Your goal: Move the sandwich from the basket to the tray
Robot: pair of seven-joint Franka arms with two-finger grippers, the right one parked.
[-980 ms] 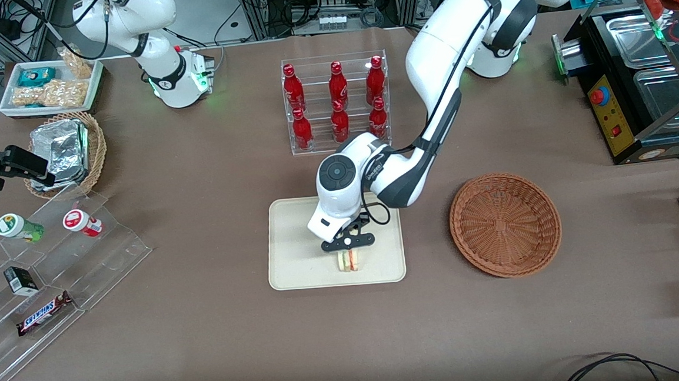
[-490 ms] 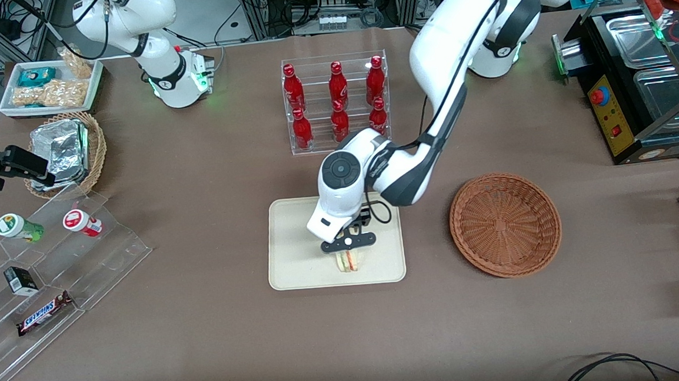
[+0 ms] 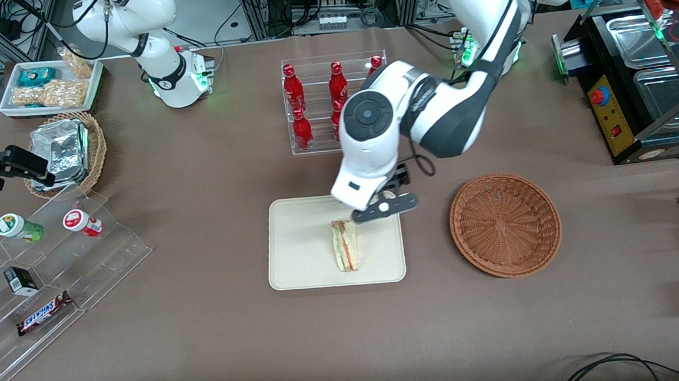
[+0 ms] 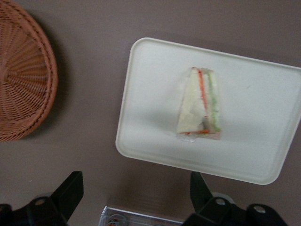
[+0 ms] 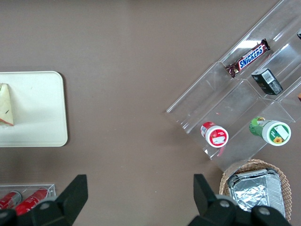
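Note:
The sandwich (image 3: 345, 246) lies flat on the cream tray (image 3: 295, 240), with nothing touching it. In the left wrist view the sandwich (image 4: 200, 106) shows pale bread with red and green filling, near the middle of the tray (image 4: 146, 94). My gripper (image 3: 385, 208) hangs open high above the tray's edge nearest the bottle rack. Its two black fingers (image 4: 70, 193) stand wide apart around my gripper (image 4: 134, 188), with the brown table and the edge of the bottle rack between them. The reddish-brown basket (image 3: 505, 224) sits beside the tray toward the working arm's end and holds nothing; part of the basket (image 4: 19, 75) shows in the wrist view too.
A clear rack of red bottles (image 3: 334, 102) stands just under my raised arm. Toward the parked arm's end are a stepped acrylic display (image 3: 55, 272) with snacks, a tan basket of foil packets (image 3: 69, 151) and a white snack tray (image 3: 50, 84). A black appliance (image 3: 645, 83) sits at the working arm's end.
My gripper has let go of the sandwich, risen and drawn back toward the bottle rack. The sandwich now lies uncovered on the tray.

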